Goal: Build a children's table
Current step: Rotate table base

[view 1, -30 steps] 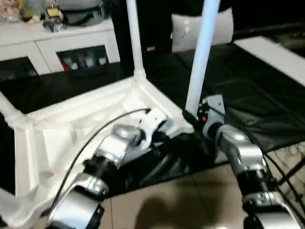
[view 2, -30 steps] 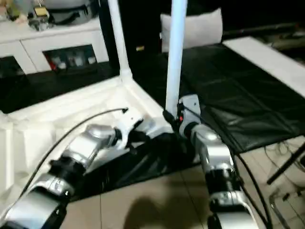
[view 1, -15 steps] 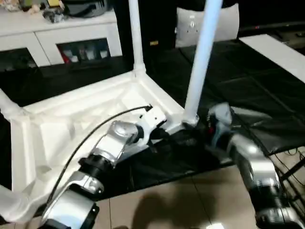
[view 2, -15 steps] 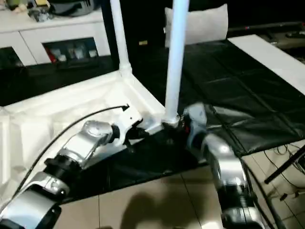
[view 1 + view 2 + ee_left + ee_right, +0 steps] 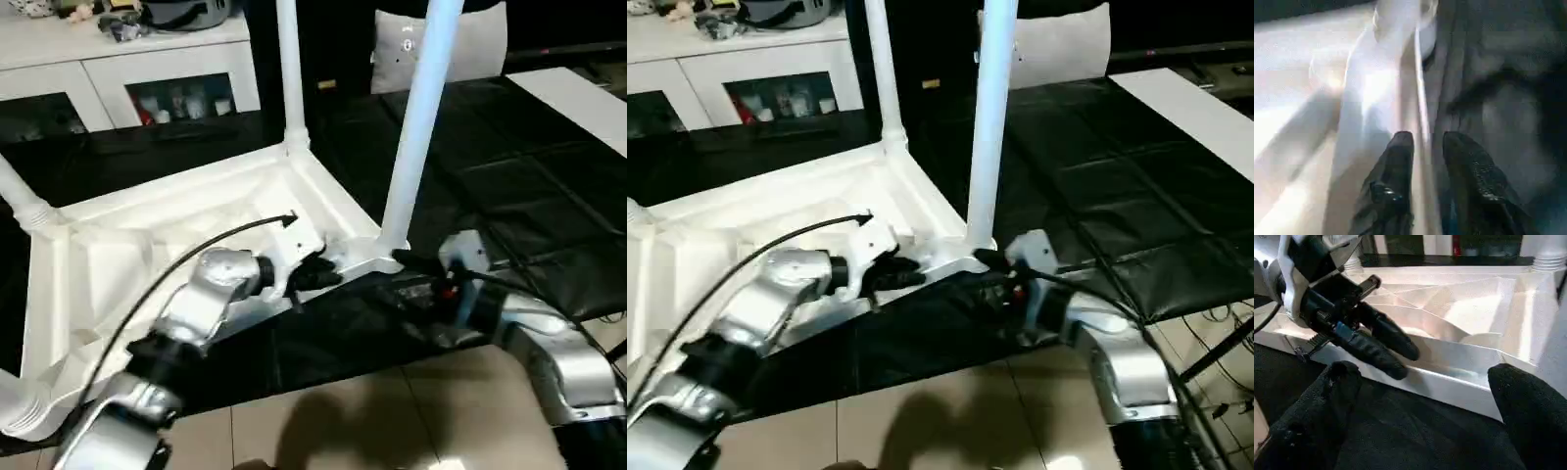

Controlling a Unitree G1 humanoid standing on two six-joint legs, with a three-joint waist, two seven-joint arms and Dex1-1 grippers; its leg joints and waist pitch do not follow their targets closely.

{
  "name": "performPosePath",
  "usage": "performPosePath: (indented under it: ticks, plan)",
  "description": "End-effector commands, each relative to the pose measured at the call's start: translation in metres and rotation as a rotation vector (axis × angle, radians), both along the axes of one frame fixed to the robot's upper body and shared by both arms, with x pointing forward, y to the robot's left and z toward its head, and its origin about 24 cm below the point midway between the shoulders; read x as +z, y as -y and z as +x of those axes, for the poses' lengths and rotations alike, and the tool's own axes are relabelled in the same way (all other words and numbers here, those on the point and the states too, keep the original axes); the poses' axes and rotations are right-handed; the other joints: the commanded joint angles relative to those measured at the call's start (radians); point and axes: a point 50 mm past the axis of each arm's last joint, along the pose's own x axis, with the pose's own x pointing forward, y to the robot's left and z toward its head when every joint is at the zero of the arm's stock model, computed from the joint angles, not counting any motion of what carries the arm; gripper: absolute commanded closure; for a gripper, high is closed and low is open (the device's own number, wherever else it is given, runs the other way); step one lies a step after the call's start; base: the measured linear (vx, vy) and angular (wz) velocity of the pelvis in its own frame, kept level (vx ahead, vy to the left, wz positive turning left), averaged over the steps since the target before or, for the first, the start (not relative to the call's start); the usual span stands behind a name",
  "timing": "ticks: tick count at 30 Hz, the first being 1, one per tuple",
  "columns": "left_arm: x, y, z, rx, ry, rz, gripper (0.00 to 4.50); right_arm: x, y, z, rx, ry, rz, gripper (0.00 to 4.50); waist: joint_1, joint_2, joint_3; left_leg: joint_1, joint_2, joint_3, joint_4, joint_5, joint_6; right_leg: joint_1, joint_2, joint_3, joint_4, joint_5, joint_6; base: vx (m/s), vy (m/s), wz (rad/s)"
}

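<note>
Right gripper (image 5: 1420, 416) stands wide, holding nothing, just beside the near corner socket (image 5: 390, 257) of the upturned tabletop (image 5: 147, 264), which lies ribbed side up on a black mat (image 5: 509, 176). Left gripper (image 5: 1425, 161) has its jaws narrowly parted astride the tabletop's near rim by that socket; whether it pinches the rim I cannot tell. Near leg (image 5: 419, 117) stands in the socket, far leg (image 5: 290, 73) at the far corner, another leg (image 5: 18, 196) at the far-left corner. Step looks like letting go after seating this leg. Next likely: pull both grippers clear, check the leg is seated.
</note>
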Motion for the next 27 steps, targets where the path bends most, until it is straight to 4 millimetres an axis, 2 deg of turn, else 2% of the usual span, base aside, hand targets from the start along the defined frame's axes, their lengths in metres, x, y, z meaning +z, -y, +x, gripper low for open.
performPosePath:
  ticks: [1, 2, 3, 4, 6, 8, 11, 12, 13, 15, 16, 17, 18, 19, 20, 21, 24, 25, 27]
  plan:
    - [0.009, -0.018, -0.006, 0.006, 0.004, 0.049, 3.07, 0.006, -0.011, 0.003, 0.032, 0.02, -0.002, 0.0, 0.007, -0.013, -0.054, 0.005, 0.075, -0.027, -0.078, -0.151, 0.083, 0.051, -0.09, 0.064, -0.081, -0.159, -0.201, 0.0, 0.0, 0.0]
    - [0.012, -0.032, -0.014, 0.007, -0.001, 0.097, 3.0, 0.005, -0.017, 0.007, 0.03, 0.017, -0.01, 0.0, 0.003, -0.009, -0.052, 0.009, 0.072, -0.025, -0.078, -0.158, 0.075, 0.047, -0.088, 0.065, -0.082, -0.168, -0.203, 0.0, 0.0, 0.0]
    - [0.013, -0.035, -0.015, 0.008, -0.003, 0.108, 2.89, 0.005, -0.018, 0.008, 0.028, 0.017, -0.014, 0.0, 0.002, -0.012, -0.053, 0.008, 0.072, -0.026, -0.079, -0.155, 0.07, 0.049, -0.091, 0.066, -0.079, -0.167, -0.206, 0.0, 0.0, 0.0]
    - [0.016, -0.047, -0.022, 0.023, -0.013, 0.141, 2.8, 0.004, -0.024, 0.014, 0.011, 0.02, -0.03, 0.0, 0.003, -0.007, -0.051, 0.01, 0.069, -0.022, -0.079, -0.152, 0.069, 0.043, -0.086, 0.067, -0.083, -0.178, -0.204, 0.0, 0.0, 0.0]
    - [0.019, -0.061, -0.028, 0.049, -0.015, 0.193, 2.73, 0.002, -0.033, 0.023, -0.022, 0.022, -0.039, 0.0, 0.004, -0.012, -0.05, 0.011, 0.071, -0.022, -0.081, -0.142, 0.057, 0.042, -0.086, 0.068, -0.079, -0.174, -0.215, 0.0, 0.0, 0.0]
    - [0.02, -0.071, -0.031, 0.08, 0.003, 0.261, 2.56, 0.002, -0.044, 0.031, -0.047, 0.03, -0.042, 0.0, 0.006, -0.005, -0.05, 0.017, 0.072, -0.022, -0.082, -0.142, 0.042, 0.037, -0.084, 0.071, -0.073, -0.147, -0.222, 0.0, 0.0, 0.0]
    - [0.02, -0.077, -0.033, 0.114, 0.012, 0.297, 2.43, 0.001, -0.056, 0.036, -0.052, 0.026, -0.042, 0.0, 0.009, -0.004, -0.051, 0.019, 0.07, -0.02, -0.082, -0.149, 0.03, 0.039, -0.083, 0.071, -0.071, -0.121, -0.221, 0.0, 0.0, 0.0]
    - [0.018, -0.078, -0.035, 0.13, 0.007, 0.308, 2.43, 0.0, -0.069, 0.04, -0.047, 0.02, -0.049, 0.0, 0.008, -0.004, -0.052, 0.018, 0.07, -0.021, -0.082, -0.148, 0.027, 0.04, -0.084, 0.072, -0.068, -0.111, -0.224, 0.0, 0.0, 0.0]
    - [0.018, -0.078, -0.037, 0.133, 0.004, 0.31, 2.43, -0.001, -0.072, 0.041, -0.046, 0.019, -0.052, 0.0, 0.004, -0.005, -0.05, 0.013, 0.067, -0.022, -0.084, -0.152, 0.023, 0.044, -0.085, 0.07, -0.068, -0.108, -0.227, 0.0, 0.0, 0.0]
    - [0.014, -0.078, -0.04, 0.137, 0.002, 0.339, 2.43, -0.003, -0.081, 0.049, -0.118, 0.018, -0.079, 0.0, 0.0, -0.005, -0.049, 0.013, 0.065, -0.02, -0.085, -0.163, 0.01, 0.043, -0.086, 0.072, -0.069, -0.125, -0.225, 0.0, 0.0, 0.0]
    - [0.014, -0.078, -0.04, 0.137, 0.002, 0.339, 2.43, -0.003, -0.081, 0.049, -0.118, 0.018, -0.079, 0.0, 0.0, -0.005, -0.049, 0.014, 0.064, -0.02, -0.085, -0.17, 0.007, 0.043, -0.086, 0.073, -0.071, -0.136, -0.222, 0.0, 0.0, 0.0]
    - [0.012, -0.078, -0.043, 0.139, -0.002, 0.348, 2.43, -0.004, -0.083, 0.056, -0.192, 0.02, -0.092, 0.0, 0.001, -0.011, -0.048, 0.015, 0.064, -0.018, -0.085, -0.177, 0.006, 0.045, -0.086, 0.074, -0.074, -0.151, -0.213, 0.0, 0.0, 0.0]
    - [0.011, -0.078, -0.043, 0.139, -0.002, 0.349, 2.43, -0.004, -0.083, 0.057, -0.211, 0.017, -0.092, 0.0, 0.002, -0.007, -0.048, 0.015, 0.065, -0.019, -0.085, -0.176, 0.002, 0.042, -0.089, 0.076, -0.071, -0.156, -0.215, 0.0, 0.0, 0.0]
    - [0.009, -0.077, -0.047, 0.142, -0.004, 0.353, 2.43, -0.005, -0.082, 0.066, -0.343, -0.003, -0.085, 0.0, 0.001, -0.01, -0.047, 0.015, 0.065, -0.02, -0.087, -0.169, -0.004, 0.043, -0.087, 0.076, -0.072, -0.164, -0.21, 0.0, 0.0, 0.0]
    - [0.008, -0.078, -0.048, 0.144, -0.001, 0.36, 2.43, -0.007, -0.078, 0.07, -0.412, -0.009, -0.085, 0.0, -0.003, -0.008, -0.047, 0.017, 0.065, -0.02, -0.089, -0.18, -0.014, 0.041, -0.087, 0.077, -0.072, -0.178, -0.21, 0.0, 0.0, 0.0]
    - [0.008, -0.078, -0.048, 0.145, -0.001, 0.36, 2.43, -0.007, -0.078, 0.07, -0.412, -0.009, -0.085, 0.0, -0.001, -0.007, -0.048, 0.021, 0.064, -0.018, -0.088, -0.188, -0.017, 0.039, -0.085, 0.077, -0.073, -0.183, -0.208, 0.0, 0.0, 0.0]
    - [0.006, -0.082, -0.045, 0.16, 0.041, 0.411, 2.43, -0.011, -0.06, 0.079, -0.583, -0.035, -0.062, 0.0, -0.001, 0.001, -0.047, 0.026, 0.065, -0.019, -0.089, -0.219, -0.032, 0.035, -0.082, 0.078, -0.074, -0.176, -0.203, 0.0, 0.0, 0.0]
    - [0.006, -0.083, -0.044, 0.161, 0.052, 0.416, 2.43, -0.011, -0.055, 0.082, -0.616, -0.046, -0.045, 0.0, 0.0, -0.001, -0.047, 0.028, 0.065, -0.018, -0.09, -0.231, -0.036, 0.034, -0.082, 0.078, -0.074, -0.168, -0.205, 0.0, 0.0, 0.0]
    - [0.005, -0.085, -0.042, 0.168, 0.067, 0.428, 2.43, -0.011, -0.045, 0.086, -0.683, -0.067, -0.011, 0.0, 0.005, 0.001, -0.048, 0.031, 0.064, -0.016, -0.088, -0.243, -0.041, 0.033, -0.08, 0.079, -0.072, -0.145, -0.208, 0.0, 0.0, 0.0]
